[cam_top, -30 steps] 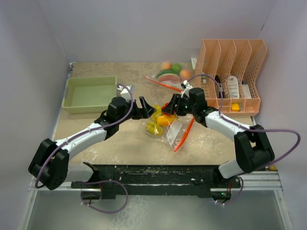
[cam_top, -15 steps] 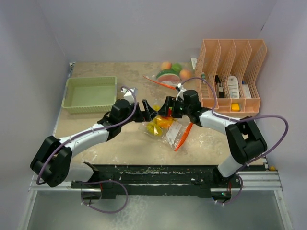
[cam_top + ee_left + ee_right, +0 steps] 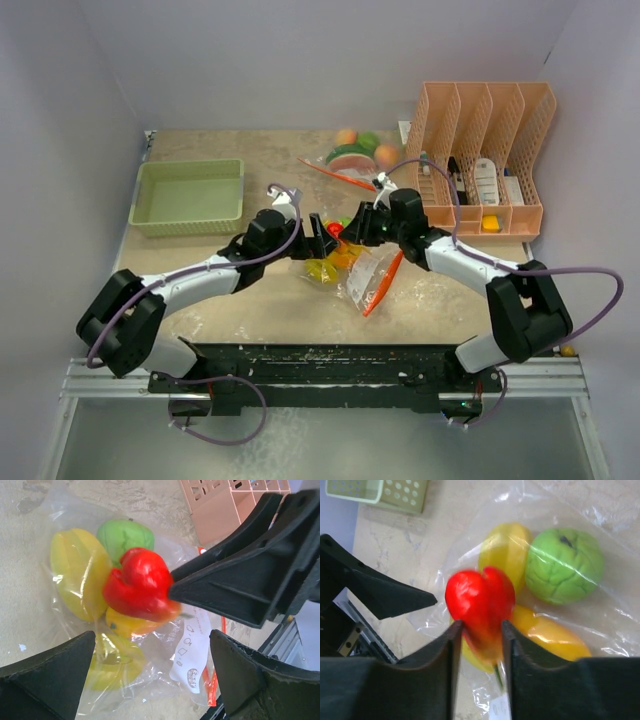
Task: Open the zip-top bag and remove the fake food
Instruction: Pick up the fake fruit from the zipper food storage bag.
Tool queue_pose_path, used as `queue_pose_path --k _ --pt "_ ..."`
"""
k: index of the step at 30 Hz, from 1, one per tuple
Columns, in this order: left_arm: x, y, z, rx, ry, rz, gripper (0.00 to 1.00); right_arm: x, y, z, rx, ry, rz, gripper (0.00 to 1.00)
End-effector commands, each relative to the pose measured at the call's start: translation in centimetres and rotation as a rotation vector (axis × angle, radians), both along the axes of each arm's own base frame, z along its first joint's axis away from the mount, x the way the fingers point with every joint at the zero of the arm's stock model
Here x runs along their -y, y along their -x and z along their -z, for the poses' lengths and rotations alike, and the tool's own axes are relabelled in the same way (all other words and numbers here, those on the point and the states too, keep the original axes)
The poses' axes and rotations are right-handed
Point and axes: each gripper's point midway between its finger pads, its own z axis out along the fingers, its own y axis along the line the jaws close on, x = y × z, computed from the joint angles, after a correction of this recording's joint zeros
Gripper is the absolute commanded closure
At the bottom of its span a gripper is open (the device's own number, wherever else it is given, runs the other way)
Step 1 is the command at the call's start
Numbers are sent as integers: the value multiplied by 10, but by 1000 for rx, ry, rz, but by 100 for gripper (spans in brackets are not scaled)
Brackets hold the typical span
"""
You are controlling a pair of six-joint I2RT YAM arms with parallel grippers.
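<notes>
My right gripper is shut on a red fake food piece, pinching its lower end just above the zip-top bag. No plastic film shows over the red piece. In the clear bag lie a green piece, a yellow piece and an orange-yellow piece. The bag's orange zip strip runs along its right side. My left gripper stands wide open just left of the bag with nothing between its fingers, its tips facing the right gripper.
A light green tray sits at the back left. A peach file organiser holding bottles stands at the back right. Another clear bag with fruit pieces lies behind the grippers.
My right gripper opened wider, then closed on the red piece. The left arm reached further right, toward the bag, staying wide open.
</notes>
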Motion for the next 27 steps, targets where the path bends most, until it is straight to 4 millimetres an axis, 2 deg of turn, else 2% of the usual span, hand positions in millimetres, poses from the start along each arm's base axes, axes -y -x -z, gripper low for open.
queue_pose_path --k 1,3,9,14,17,22,27 --pt "15 -9 -30 81 44 3 1 0 6 5 -5 -9 -9 69" --pt "20 -7 -26 78 35 8 1 -1 8 5 -6 -16 -17 74" --pt "32 -8 -4 34 -8 -32 1 -3 12 8 -15 -32 -27 76" --pt "25 -27 -12 80 -98 -88 1 0 17 6 -8 -30 -30 76" --pt "19 -38 -24 121 -151 -126 1 4 19 5 1 -8 -23 71" --pt "19 -50 -44 171 -152 -139 1 13 32 7 -39 30 -21 53" --pt "28 -55 -35 167 -177 -111 1 28 31 -3 -17 79 44 45"
